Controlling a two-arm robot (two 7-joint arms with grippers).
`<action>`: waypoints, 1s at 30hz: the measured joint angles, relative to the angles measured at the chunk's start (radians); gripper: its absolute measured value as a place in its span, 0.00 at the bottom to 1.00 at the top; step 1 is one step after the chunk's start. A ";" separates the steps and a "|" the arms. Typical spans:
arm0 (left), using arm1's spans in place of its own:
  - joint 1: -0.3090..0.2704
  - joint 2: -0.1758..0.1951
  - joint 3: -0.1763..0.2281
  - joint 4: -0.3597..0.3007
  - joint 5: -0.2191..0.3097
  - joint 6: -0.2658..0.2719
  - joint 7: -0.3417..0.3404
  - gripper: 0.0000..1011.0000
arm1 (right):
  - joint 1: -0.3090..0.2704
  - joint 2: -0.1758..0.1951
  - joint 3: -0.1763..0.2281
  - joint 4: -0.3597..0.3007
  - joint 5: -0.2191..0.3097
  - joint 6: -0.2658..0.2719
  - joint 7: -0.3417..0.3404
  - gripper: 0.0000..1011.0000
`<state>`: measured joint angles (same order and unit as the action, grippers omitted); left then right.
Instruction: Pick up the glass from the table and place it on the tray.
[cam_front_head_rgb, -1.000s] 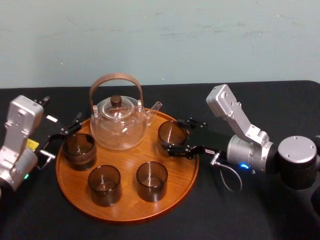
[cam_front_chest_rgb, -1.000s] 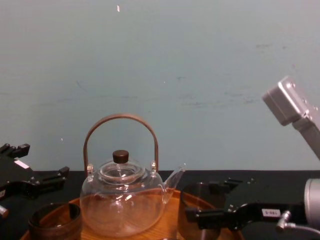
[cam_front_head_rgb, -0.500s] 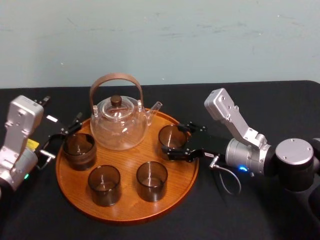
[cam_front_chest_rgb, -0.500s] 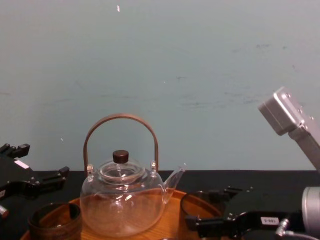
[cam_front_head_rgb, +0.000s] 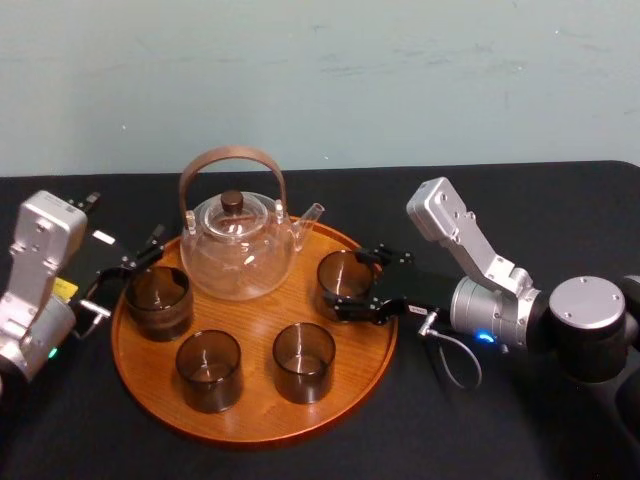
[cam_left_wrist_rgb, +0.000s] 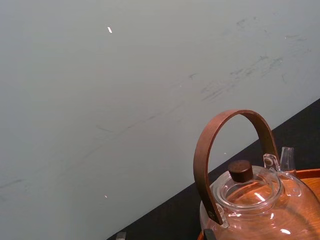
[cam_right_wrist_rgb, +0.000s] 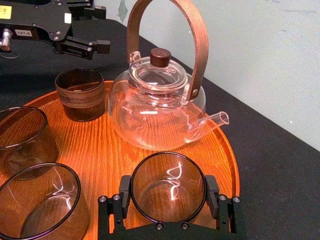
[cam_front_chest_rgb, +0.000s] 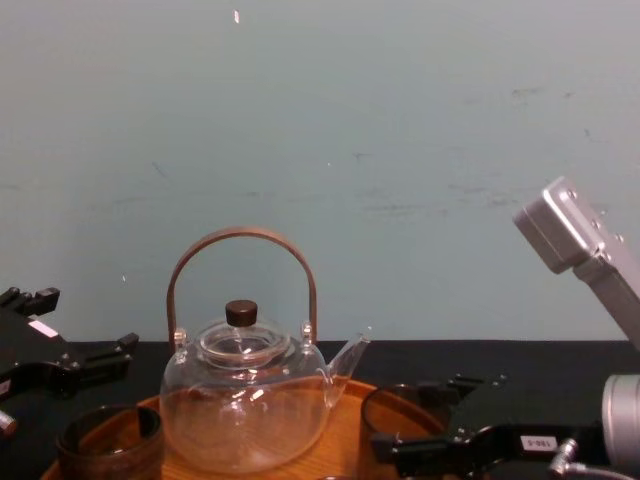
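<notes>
The glass (cam_front_head_rgb: 343, 272), clear and smoky, stands at the right side of the round wooden tray (cam_front_head_rgb: 250, 432), by the teapot's spout. My right gripper (cam_front_head_rgb: 351, 284) is shut on it, one finger touching each side, as the right wrist view shows: glass (cam_right_wrist_rgb: 168, 187), fingers (cam_right_wrist_rgb: 213, 192). In the chest view the glass (cam_front_chest_rgb: 395, 412) sits low at the tray's rim. My left gripper (cam_front_head_rgb: 125, 276) is open at the tray's left edge, beside a darker glass (cam_front_head_rgb: 158, 300). The black table (cam_front_head_rgb: 480, 425) lies under everything.
A glass teapot (cam_front_head_rgb: 238, 245) with a brown hoop handle stands at the back of the tray. Two more glasses (cam_front_head_rgb: 209, 370) (cam_front_head_rgb: 303, 362) stand at the tray's front. Bare black cloth lies in front of and to the right of the tray.
My right gripper has come down slightly with the glass, which now sits lower at the tray. The left arm has not moved.
</notes>
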<state>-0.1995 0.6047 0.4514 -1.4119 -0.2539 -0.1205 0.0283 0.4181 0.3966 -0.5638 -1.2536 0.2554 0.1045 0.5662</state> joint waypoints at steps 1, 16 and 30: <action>0.000 0.000 0.000 0.000 0.000 0.000 0.000 0.99 | 0.000 0.000 0.000 0.000 0.000 0.000 0.000 0.90; 0.000 0.000 0.000 0.000 0.000 0.000 0.000 0.99 | -0.001 0.001 0.002 -0.001 0.003 -0.001 0.000 0.99; 0.000 0.000 0.000 0.000 0.000 0.000 0.000 0.99 | -0.023 0.024 0.017 -0.034 0.024 -0.008 0.017 0.99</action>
<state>-0.1996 0.6047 0.4514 -1.4120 -0.2539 -0.1205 0.0283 0.3952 0.4202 -0.5471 -1.2878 0.2794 0.0966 0.5836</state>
